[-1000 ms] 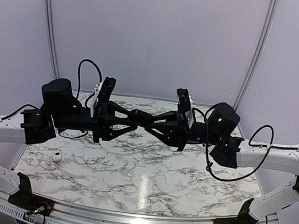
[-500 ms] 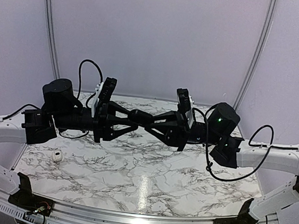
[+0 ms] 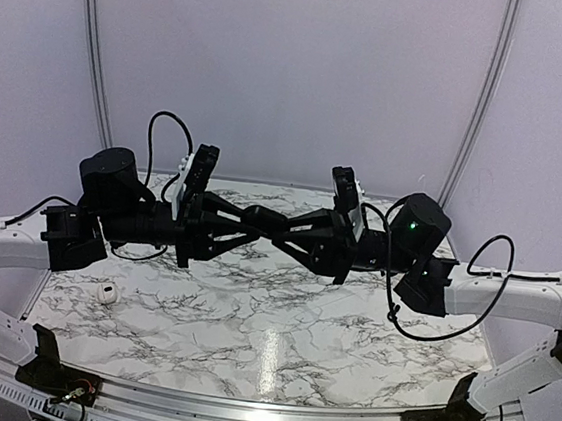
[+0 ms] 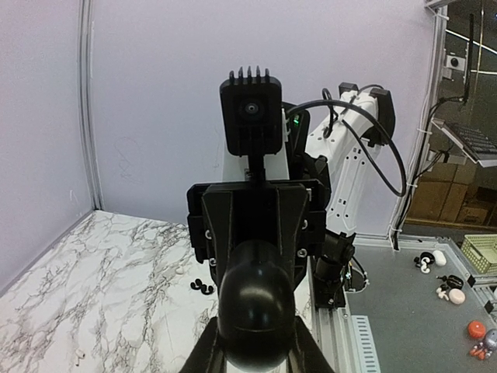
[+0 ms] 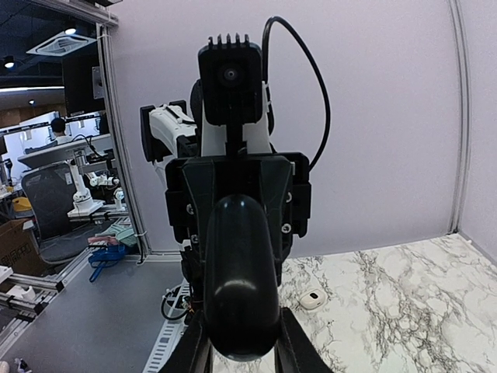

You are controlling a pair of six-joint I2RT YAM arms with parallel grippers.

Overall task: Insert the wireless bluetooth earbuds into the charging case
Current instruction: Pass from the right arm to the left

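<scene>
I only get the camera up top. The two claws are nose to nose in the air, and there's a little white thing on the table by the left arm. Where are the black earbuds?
Observer: The left wrist camera shows what look like the earbuds: two tiny black bits lying together on the marble table, near the right arm's base.
Operator: Is anything next to them?
Observer: Yes, a small white speck lies just beside them, too small to identify.
Operator: Is my white thing the case?
Observer: The right wrist camera shows it closer: not the charging case, but some other rounded white thing alone on the marble.
</scene>
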